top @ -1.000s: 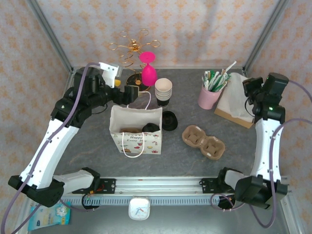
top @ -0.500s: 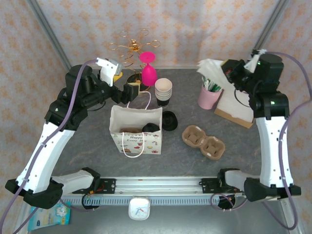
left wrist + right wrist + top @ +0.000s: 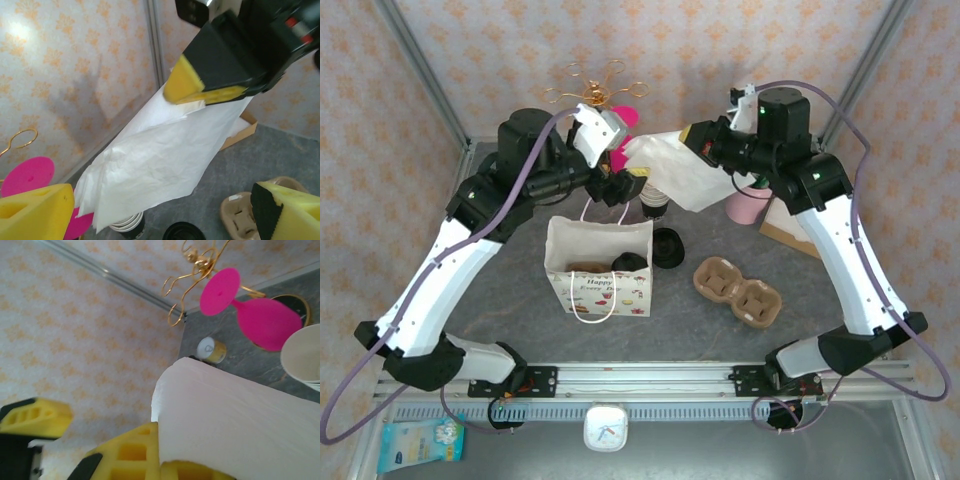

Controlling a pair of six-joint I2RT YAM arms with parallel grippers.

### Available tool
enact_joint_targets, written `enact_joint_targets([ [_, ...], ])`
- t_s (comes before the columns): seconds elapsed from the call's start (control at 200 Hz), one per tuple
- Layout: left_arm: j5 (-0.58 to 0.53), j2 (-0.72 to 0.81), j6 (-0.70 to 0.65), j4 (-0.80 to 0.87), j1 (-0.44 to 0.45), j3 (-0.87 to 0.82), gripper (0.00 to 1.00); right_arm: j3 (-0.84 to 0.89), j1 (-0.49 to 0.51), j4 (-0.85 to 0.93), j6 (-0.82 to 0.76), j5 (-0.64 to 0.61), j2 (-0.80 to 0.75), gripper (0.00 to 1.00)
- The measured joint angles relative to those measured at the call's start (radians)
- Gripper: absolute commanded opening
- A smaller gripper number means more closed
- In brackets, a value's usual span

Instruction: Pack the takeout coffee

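Observation:
The takeout coffee sits inside the patterned gift bag (image 3: 598, 270). Its black lid (image 3: 630, 262) and a brown edge of its carrier (image 3: 588, 267) show through the bag's open top. High above the bag's far side, my right gripper (image 3: 700, 140) (image 3: 167, 465) is shut on a bunch of white napkins (image 3: 672, 172) (image 3: 165, 165) (image 3: 240, 425) that hang down to the left. My left gripper (image 3: 628, 180) (image 3: 160, 217) is open, facing the napkins' lower end, its yellow fingers (image 3: 35, 210) either side of them and apart from them.
An empty brown two-cup carrier (image 3: 738, 290) (image 3: 240, 215) and a loose black lid (image 3: 668, 247) lie right of the bag. Behind stand stacked cream cups (image 3: 655, 203), a pink cup of straws (image 3: 745, 203), a pink goblet (image 3: 255, 315), a gold wire rack (image 3: 592, 88) and a napkin pile (image 3: 800, 225).
My right arm lifted napkins off the pile at the right and swung them left over the table's middle. The left arm rose and moved right to meet them, still open.

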State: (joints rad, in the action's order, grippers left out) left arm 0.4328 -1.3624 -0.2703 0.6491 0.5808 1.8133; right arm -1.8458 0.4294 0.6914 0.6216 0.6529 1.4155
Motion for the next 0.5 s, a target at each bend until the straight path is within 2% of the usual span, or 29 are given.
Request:
enact_joint_targets([
  [0.315,-0.018,-0.123,-0.080,0.093,0.000,0.153,0.90,-0.026,0.002,-0.002,-0.030,0.116,0.000,0.00],
  [0.5,0.024,-0.198,-0.101,0.131,0.000,0.200,0.78,-0.063,0.002,0.002,-0.046,0.147,0.001,0.00],
])
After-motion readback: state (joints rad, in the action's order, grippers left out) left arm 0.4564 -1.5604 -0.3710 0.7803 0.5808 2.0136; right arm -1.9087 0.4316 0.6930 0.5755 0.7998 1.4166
